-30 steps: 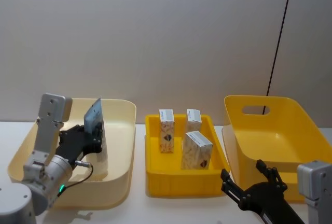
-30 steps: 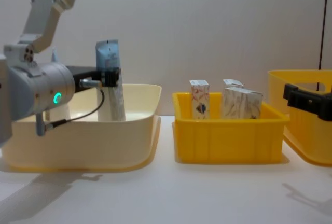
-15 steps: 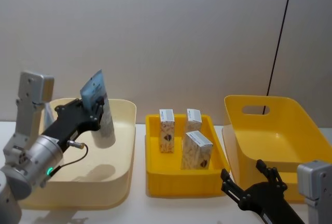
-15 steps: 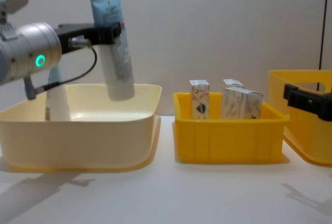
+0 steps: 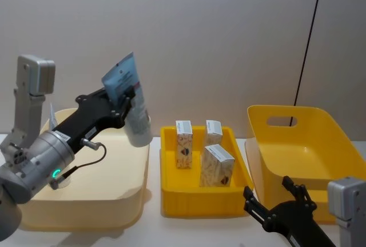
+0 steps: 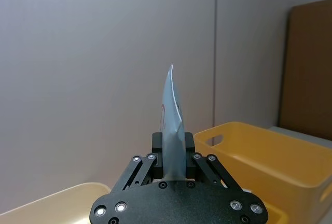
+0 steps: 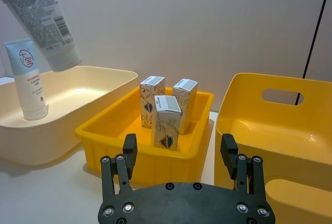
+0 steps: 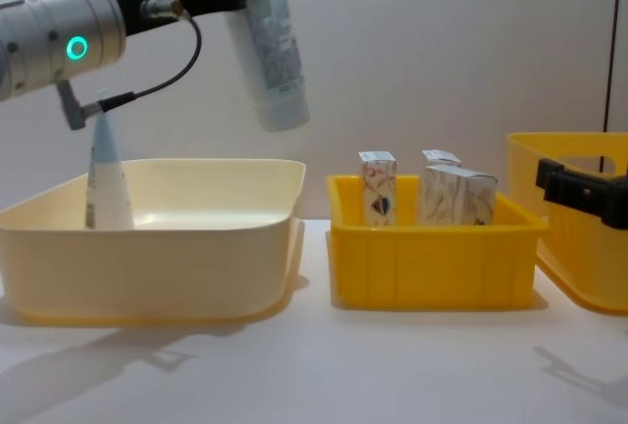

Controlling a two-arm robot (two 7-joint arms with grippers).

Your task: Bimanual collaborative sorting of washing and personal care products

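Since a second ago my left claw [image 5: 124, 97], clamped near the tube's [image 5: 136, 118] crimped end, has lifted it clear above the cream bin [image 8: 147, 247], I judge for a handover rightward; nearest me the right claw [image 7: 179, 151] waits wide open and empty, with the cartons [image 5: 216, 166] upright in the tray [image 5: 194, 204] beyond.

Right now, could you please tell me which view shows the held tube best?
The head view: the tube shows whole, in the left claw. The chest view crops its top, the right wrist view shows its lower half, and the left wrist view its crimped end edge-on.
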